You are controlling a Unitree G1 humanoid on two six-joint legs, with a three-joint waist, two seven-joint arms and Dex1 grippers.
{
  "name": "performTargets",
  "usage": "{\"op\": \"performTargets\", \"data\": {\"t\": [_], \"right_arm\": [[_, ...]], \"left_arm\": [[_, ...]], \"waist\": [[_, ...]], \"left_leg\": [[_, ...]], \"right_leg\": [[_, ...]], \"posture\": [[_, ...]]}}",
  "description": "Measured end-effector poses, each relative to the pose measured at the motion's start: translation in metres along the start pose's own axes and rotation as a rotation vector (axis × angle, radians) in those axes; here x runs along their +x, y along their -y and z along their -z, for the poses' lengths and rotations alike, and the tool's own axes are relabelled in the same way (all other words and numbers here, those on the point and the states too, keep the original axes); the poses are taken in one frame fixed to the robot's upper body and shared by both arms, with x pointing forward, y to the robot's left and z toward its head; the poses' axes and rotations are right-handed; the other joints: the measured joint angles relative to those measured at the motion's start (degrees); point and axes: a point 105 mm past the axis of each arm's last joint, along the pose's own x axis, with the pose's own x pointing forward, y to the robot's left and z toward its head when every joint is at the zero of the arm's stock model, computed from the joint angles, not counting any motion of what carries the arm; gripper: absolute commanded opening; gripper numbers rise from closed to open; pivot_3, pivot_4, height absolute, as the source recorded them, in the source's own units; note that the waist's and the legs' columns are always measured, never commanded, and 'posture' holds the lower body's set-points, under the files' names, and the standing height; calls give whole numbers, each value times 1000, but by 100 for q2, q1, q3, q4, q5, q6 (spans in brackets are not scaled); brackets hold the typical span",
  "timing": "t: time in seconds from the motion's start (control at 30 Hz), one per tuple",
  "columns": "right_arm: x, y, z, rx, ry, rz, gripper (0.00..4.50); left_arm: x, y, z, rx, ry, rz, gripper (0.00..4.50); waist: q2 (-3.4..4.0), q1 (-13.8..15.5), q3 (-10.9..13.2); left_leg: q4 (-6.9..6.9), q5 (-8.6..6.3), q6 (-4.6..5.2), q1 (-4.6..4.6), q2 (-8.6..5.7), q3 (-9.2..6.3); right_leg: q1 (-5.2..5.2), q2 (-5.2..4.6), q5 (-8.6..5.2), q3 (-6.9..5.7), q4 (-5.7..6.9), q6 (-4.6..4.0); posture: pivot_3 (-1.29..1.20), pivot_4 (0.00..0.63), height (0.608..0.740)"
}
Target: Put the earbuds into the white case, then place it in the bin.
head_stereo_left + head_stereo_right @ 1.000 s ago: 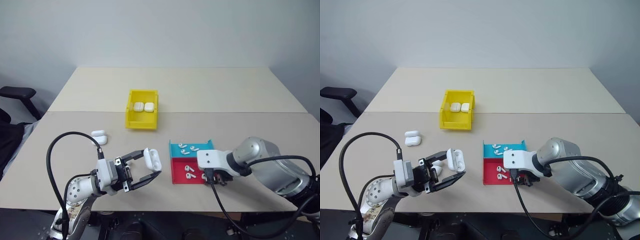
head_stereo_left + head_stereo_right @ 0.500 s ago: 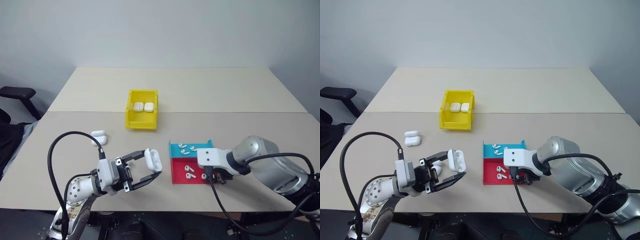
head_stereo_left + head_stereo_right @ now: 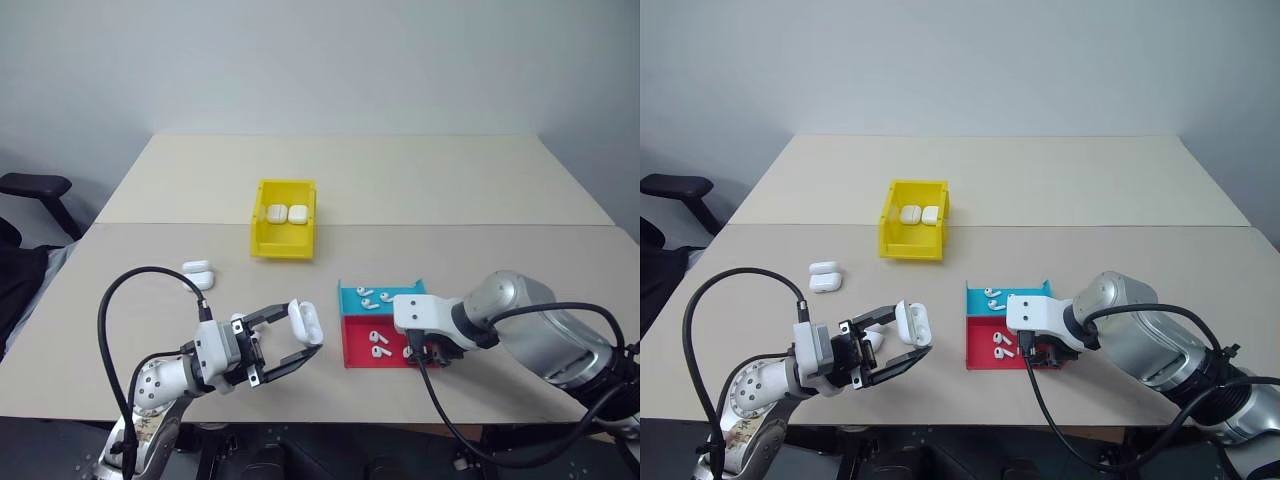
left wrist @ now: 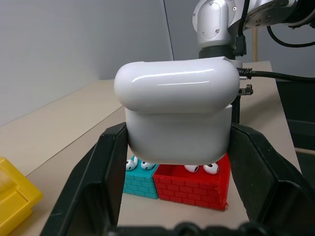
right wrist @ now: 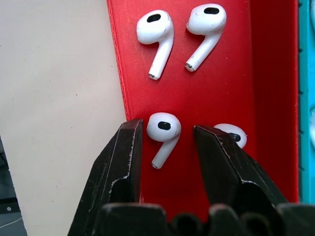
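My left jaws [image 3: 300, 341] clamp a glossy white rounded plastic case [image 3: 306, 322]; my right jaws [image 5: 167, 142] stand apart around one tiny white earbud [image 5: 163, 130] in the shallow red tray [image 5: 236, 73].

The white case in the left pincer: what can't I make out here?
- The white case: its open inside faces away in the left wrist view.
- Earbuds in the red tray: mostly behind the case.
- Right pincer: hidden under its wrist in the head views.
- Fourth earbud: partly behind a finger.
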Motion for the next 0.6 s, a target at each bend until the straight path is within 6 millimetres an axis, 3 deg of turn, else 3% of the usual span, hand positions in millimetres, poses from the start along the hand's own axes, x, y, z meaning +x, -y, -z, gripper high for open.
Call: {"op": "performTargets", "data": {"t": [0.4, 0.53, 0.6], "right_arm": [[0, 0, 0, -1, 0, 1, 1443], [0, 0, 0, -2, 0, 1, 659], [0, 0, 0, -2, 0, 2, 659]], "left_arm": [[-1, -1, 0, 2, -9, -4, 2765], [0, -1, 0, 7, -6, -3, 2765], [0, -1, 0, 7, -6, -2, 2765]], "waist": [[0, 1, 0], [0, 1, 0], [0, 1, 0]], "left_leg": [[0, 0, 0, 0, 0, 0], [0, 0, 0, 0, 0, -1], [0, 0, 0, 0, 0, -1]], "right_leg": [[0, 0, 0, 0, 0, 0], [0, 0, 0, -1, 0, 0], [0, 0, 0, -1, 0, 0]], "posture": [[0, 150, 740], [0, 150, 740], [0, 150, 740]]}}
